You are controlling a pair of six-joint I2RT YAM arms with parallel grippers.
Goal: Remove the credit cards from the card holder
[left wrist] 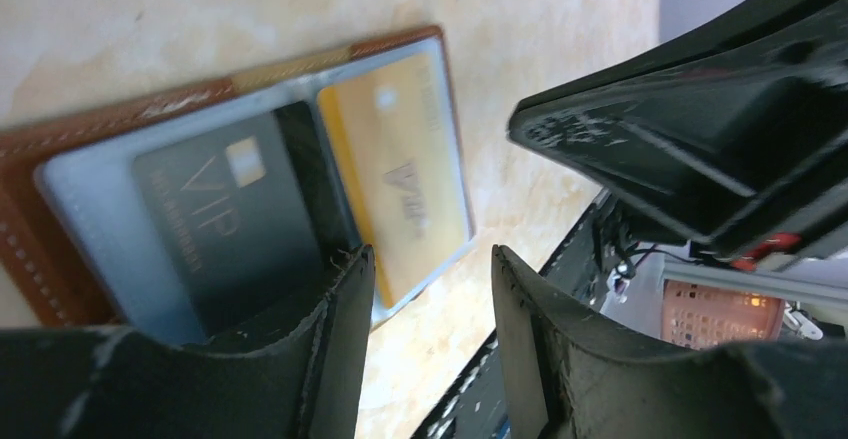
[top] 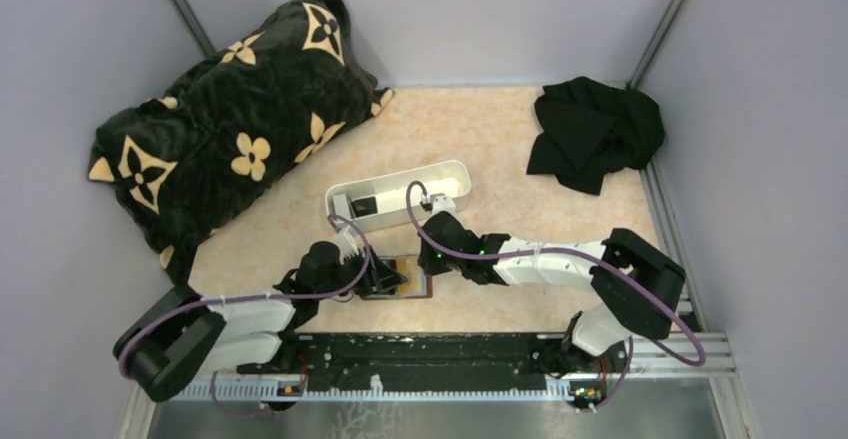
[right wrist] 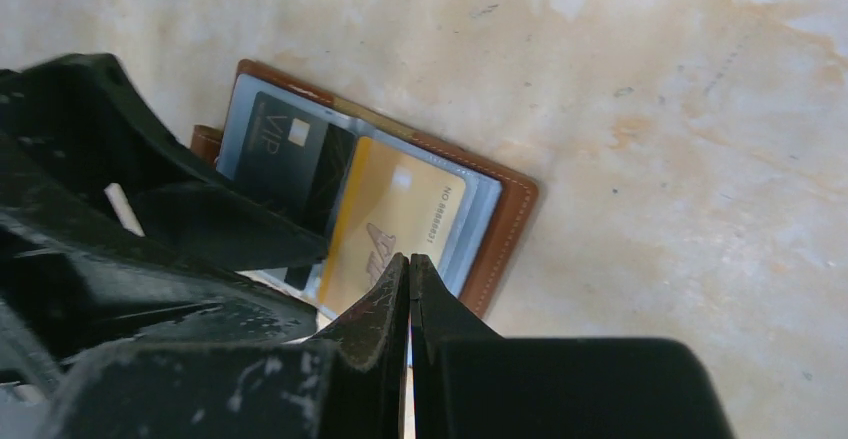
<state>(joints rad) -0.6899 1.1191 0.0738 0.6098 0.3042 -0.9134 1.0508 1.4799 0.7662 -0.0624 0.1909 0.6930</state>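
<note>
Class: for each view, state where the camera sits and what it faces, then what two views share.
Top external: above and behind, looking down at table; both arms show.
Left wrist: on left arm, facing the card holder; open left gripper shows.
Right wrist: on right arm, same holder; shut right gripper shows.
Shared: gold card.

Both arms reach in toward the middle, grippers almost meeting tip to tip. Left arm (top: 250,314) sits low, forearm stretched to the right and a bit fwd. Left gripper (left wrist: 430,259) has its fingers (left wrist: 340,329) apart w/ a clear gap btwn them. Right arm (top: 560,259) is bent hard at the elbow (top: 640,269), forearm running across to the left. Right gripper (right wrist: 410,264) is pinched all the way closed, fingertips (right wrist: 385,299) pressed together, pointing down.
</note>
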